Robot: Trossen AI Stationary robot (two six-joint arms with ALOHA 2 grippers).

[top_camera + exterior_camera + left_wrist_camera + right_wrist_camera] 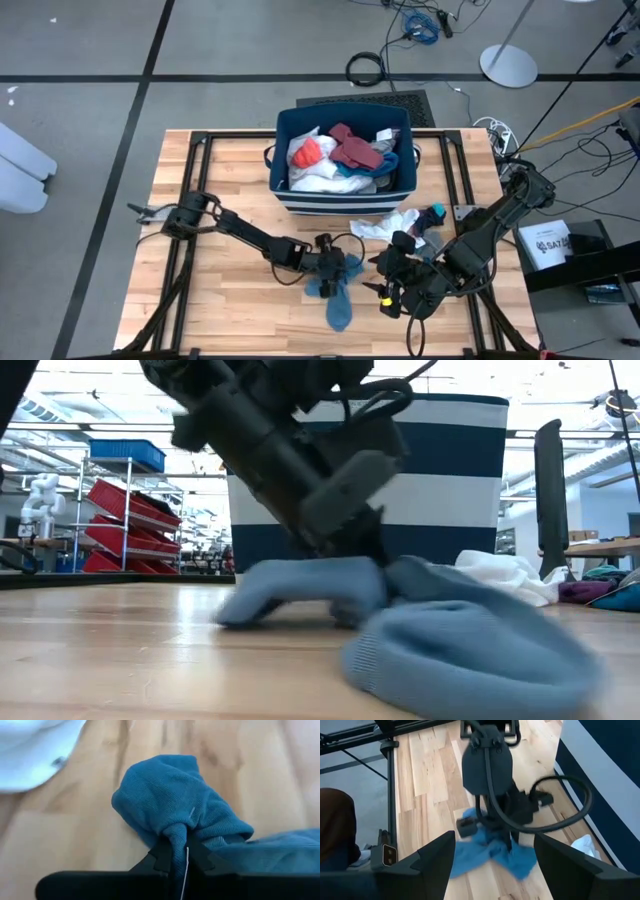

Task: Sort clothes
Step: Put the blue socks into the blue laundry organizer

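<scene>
A blue sock (338,300) lies on the wooden table in front of the navy striped bin (345,197). My left gripper (348,270) reaches in from the table's left and is shut on the sock (165,795), which bunches up around its fingers. My right gripper (385,298) hovers open just right of the sock, above the table, with its fingers (437,857) apart and nothing between them. The bin holds a white garment (320,172), an orange-red piece (305,152) and a maroon piece (352,146). My left gripper pinches a raised fold of the blue sock (179,839) between its two fingers (161,857), at the sock's far end. The fingers slant down from the table's left. The rest of the sock (470,650) lies slack on the table.
A white garment (385,225) lies on the table between the bin and my right arm, with small teal and dark pieces (436,214) beside it. The table's near left part is bare wood (220,300). A black frame rail (390,785) runs along the table's edge.
</scene>
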